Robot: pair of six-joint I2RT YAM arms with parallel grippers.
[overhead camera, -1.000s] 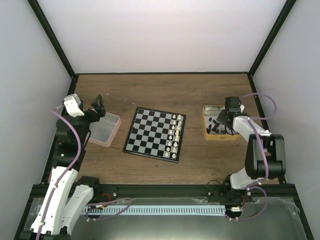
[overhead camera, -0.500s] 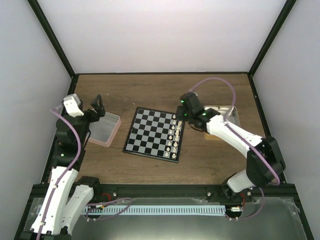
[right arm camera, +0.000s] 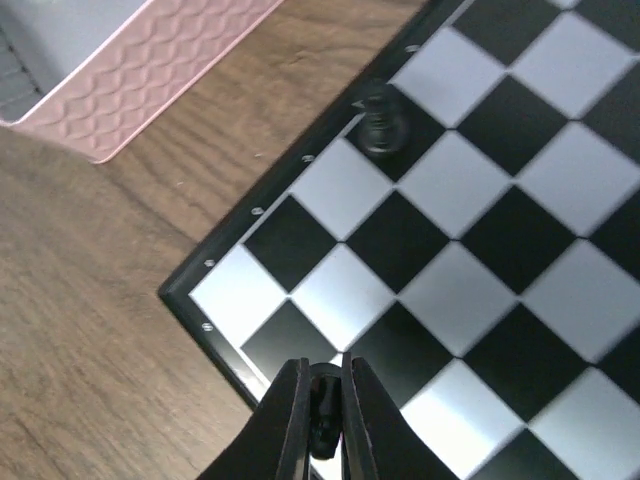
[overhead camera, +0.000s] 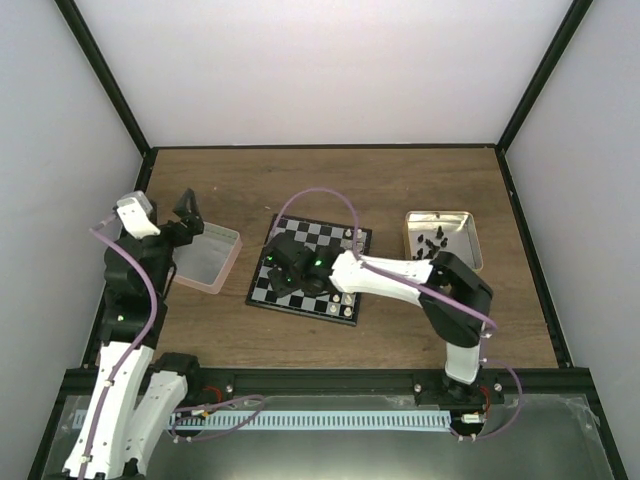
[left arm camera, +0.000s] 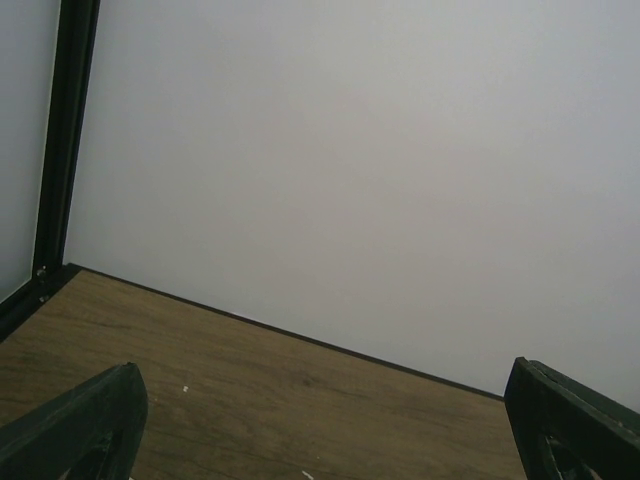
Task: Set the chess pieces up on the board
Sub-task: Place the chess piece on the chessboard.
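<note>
Right claw (right arm camera: 322,424): narrow, pinched on a small black piece
Held piece (right arm camera: 323,408): upright between the fingertips, low over the squares by one corner of the board (right arm camera: 480,230); whether it touches the board I cannot tell
Right arm: stretched across the board from the right, wrist over its left half in the top view
Set piece (right arm camera: 380,121): black, standing alone on a dark square in the edge row, a few squares along from that corner
Tray pieces (overhead camera: 432,243): black, loose in the tan tray (overhead camera: 443,212), well right of the board
White pieces (overhead camera: 352,238): lined along the board's right edge, partly hidden by the arm
Box (right arm camera: 150,75): pink-rimmed, on the table (right arm camera: 90,330) just left of the board, apart from it
Left claw (left arm camera: 322,400): wide, fingers (left arm camera: 90,425) far apart with nothing between them, raised above the box's far side
</note>
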